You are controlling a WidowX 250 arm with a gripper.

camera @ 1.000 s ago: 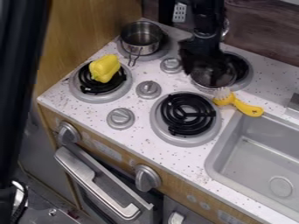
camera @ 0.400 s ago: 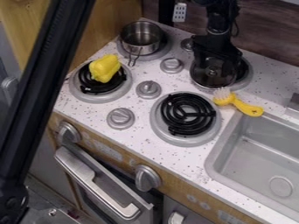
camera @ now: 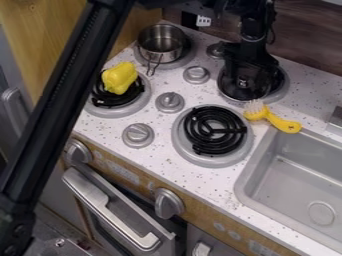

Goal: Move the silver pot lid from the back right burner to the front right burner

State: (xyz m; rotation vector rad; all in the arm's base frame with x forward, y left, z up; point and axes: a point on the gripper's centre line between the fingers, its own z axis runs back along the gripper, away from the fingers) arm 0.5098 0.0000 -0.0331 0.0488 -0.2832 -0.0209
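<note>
The black gripper (camera: 248, 62) hangs at the upper right over the back right burner, right above a dark, round, see-through lid or pan (camera: 234, 94). A small pale spot shows in the middle of that round thing, and the gripper hides part of it. Just in front lies a brush (camera: 284, 124) with a yellow handle and pale bristles, near the sink's corner. A yellow bell pepper (camera: 119, 78) rests on the left burner's black coil. Behind it a metal pot (camera: 161, 44) stands on the back left burner, its handle toward the front.
The front burner (camera: 214, 130) carries a black coil. Grey knobs (camera: 169, 102) stand between the burners. A grey sink (camera: 300, 185) is at the right. A long black bar (camera: 63, 107) crosses the left side at a slant, over the counter's left edge. The oven handle (camera: 110, 212) juts out below.
The gripper has shifted right over the round thing, mostly before the middle frame. The long black bar has swung right, now covering part of the left burner's rim. Pepper, pot and brush stay put.
</note>
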